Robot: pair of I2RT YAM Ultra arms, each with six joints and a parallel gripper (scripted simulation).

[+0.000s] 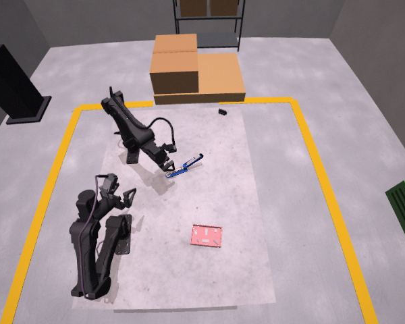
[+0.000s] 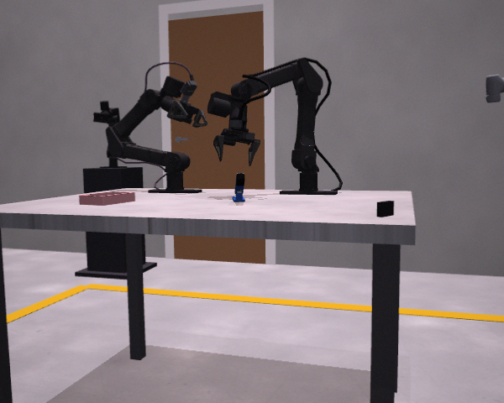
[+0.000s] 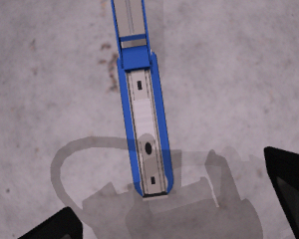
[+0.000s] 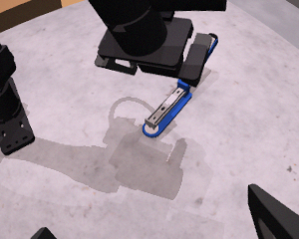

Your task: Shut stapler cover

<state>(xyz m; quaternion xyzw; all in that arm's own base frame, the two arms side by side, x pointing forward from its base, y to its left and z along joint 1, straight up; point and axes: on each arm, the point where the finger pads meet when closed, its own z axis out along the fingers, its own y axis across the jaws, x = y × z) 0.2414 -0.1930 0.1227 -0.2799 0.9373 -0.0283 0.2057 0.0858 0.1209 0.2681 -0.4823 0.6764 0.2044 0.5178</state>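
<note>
The stapler lies open on the worktop, staples on its rail. The left pincer hangs open above; the right pincer, also open, is well apart. The red tray and black block lie clear of the stapler.
</note>
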